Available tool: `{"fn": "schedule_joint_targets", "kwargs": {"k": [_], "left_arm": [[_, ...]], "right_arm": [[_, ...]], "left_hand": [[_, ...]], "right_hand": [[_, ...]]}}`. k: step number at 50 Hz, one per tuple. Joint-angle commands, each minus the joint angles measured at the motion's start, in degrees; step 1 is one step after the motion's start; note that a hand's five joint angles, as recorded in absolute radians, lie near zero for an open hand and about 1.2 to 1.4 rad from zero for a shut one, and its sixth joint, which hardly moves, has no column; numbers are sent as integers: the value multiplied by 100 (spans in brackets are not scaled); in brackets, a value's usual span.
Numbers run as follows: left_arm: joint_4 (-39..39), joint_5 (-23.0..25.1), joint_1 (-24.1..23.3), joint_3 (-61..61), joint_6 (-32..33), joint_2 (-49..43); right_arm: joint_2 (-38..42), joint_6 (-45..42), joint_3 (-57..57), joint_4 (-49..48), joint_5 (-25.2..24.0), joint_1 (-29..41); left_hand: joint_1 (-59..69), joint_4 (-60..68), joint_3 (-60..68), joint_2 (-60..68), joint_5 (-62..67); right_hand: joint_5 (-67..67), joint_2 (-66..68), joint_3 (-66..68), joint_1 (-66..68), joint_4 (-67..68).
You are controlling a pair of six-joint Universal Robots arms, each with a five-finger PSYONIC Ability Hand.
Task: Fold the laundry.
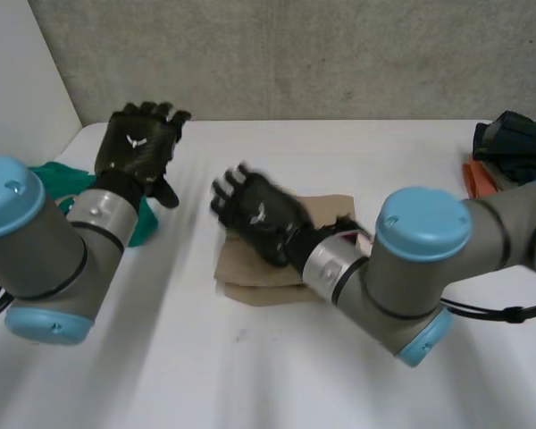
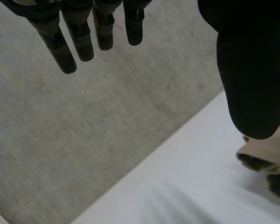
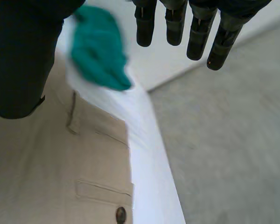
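I'm looking down on the white table (image 1: 250, 375), which runs back to a grey wall. A tan garment (image 1: 248, 273) lies folded flat near the middle of the tabletop. In the right wrist view I can make out a flapped pocket and a dark button (image 3: 121, 214) on its upper layer. To the left of the tan garment, well apart, a green cloth (image 1: 58, 179) lies crumpled near the table's side edge. To the right of the garment, well apart, a dark heap of clothes (image 1: 518, 143) sits on something orange (image 1: 479, 179); I can't tell what that is.
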Motion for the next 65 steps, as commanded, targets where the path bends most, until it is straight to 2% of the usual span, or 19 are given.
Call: {"fn": "schedule_joint_targets", "kwargs": {"k": [1, 4, 7, 12, 17, 21, 25, 34, 42, 51, 55, 59, 60, 61, 65], "left_arm": [[-160, 18, -86, 960, -535, -214], [-624, 62, -339, 1556, -808, -608], [-1126, 71, -639, 2155, -888, -1022], [-2293, 71, -1157, 3621, -897, -2180], [-3112, 10, -1325, 4529, -897, -2973], [-3596, -122, -1430, 4688, -888, -3238], [-3887, -324, -1439, 4697, -792, -3405], [-4239, -764, -1431, 4574, 271, -3739], [-4204, -764, -1457, 4355, 360, -3424], [-3581, -703, -1466, 3942, 342, -2308], [-3220, -282, -1431, 3704, 342, -1789], [-3210, 710, -1334, 3678, 316, -1411], [-3271, 1191, -1264, 3669, 290, -1340], [-3316, 1431, -1211, 3660, 272, -1305], [-3719, 2512, -886, 3660, 79, -1234]], "right_arm": [[-1228, 3807, 76, 235, 1309, -461], [-1300, 4476, -29, 699, 1485, -969], [-1274, 4610, -196, 1095, 1512, -1235], [-580, 4610, -1057, 2097, 1520, -1288], [176, 4619, -1874, 2959, 1485, -1306], [755, 4575, -2322, 3504, 1424, -1297], [1107, 4436, -2402, 3637, 1441, -1288], [1574, 3477, -2297, 3628, 1503, -1270], [1241, 3345, -2034, 3181, 1687, -1279], [-479, 3239, -446, 1714, 1968, -1270], [-1069, 3222, 398, 1257, 1969, -1244], [-1553, 3143, 1294, 966, 1942, -1113], [-1615, 3116, 1463, 878, 1942, -1051], [-1642, 3090, 1630, 755, 1942, -964], [-1625, 2949, 2369, -167, 1986, -410]], "left_hand": [[60, 1, -42, -1, -51], [77, 18, -25, 16, -34], [61, 2, -41, -1, -51], [44, -15, -58, -18, -67], [77, 18, -25, 16, -34], [77, 18, -25, 16, -34], [77, 18, -25, 16, -34], [-23, -82, -125, -85, -135], [-91, -150, -193, -153, -202], [-141, -200, -243, -203, -253], [-141, -200, -243, -203, -253], [-57, -116, -159, -119, -169], [-57, -116, -159, -119, -169], [-57, -116, -159, -119, -169], [-40, -99, -143, -102, -152]], "right_hand": [[-407, -256, -231, -219, -344], [-407, -256, -231, -219, -344], [-407, -256, -231, -219, -344], [-407, -256, -231, -219, -344], [-407, -256, -231, -219, -344], [-407, -256, -231, -219, -344], [-407, -256, -231, -219, -344], [-407, -256, -231, -219, -344], [-407, -256, -231, -219, -344], [-407, -256, -231, -219, -344], [-407, -256, -231, -219, -344], [-407, -256, -231, -219, -344], [-407, -256, -231, -219, -344], [-407, -256, -231, -219, -344], [-407, -256, -231, -219, -344]]}}
